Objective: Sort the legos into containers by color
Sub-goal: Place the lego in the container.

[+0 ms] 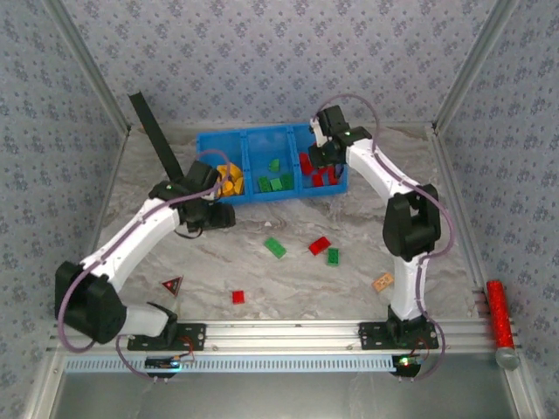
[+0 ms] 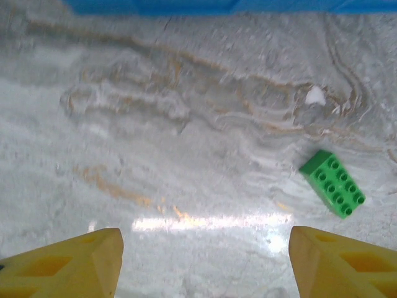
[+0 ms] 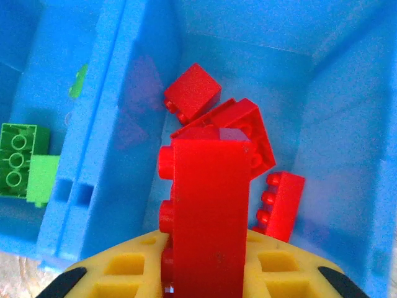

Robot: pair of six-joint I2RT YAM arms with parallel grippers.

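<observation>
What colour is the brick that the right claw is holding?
The brick is red, best seen in the right wrist view.

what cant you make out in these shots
Top view: the left arm covers part of the yellow bricks, so no count.
Top view: the right gripper hides part of the red compartment.
Left wrist view: the bin is cut off by the top edge; contents unseen.
Right wrist view: the held red brick partly hides the bricks behind it.
Top view: triangular piece too small to identify.

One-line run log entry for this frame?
left gripper: open, empty, above table | right gripper: shut on red brick, over right compartment of blue bin | green brick: loose on table
</observation>
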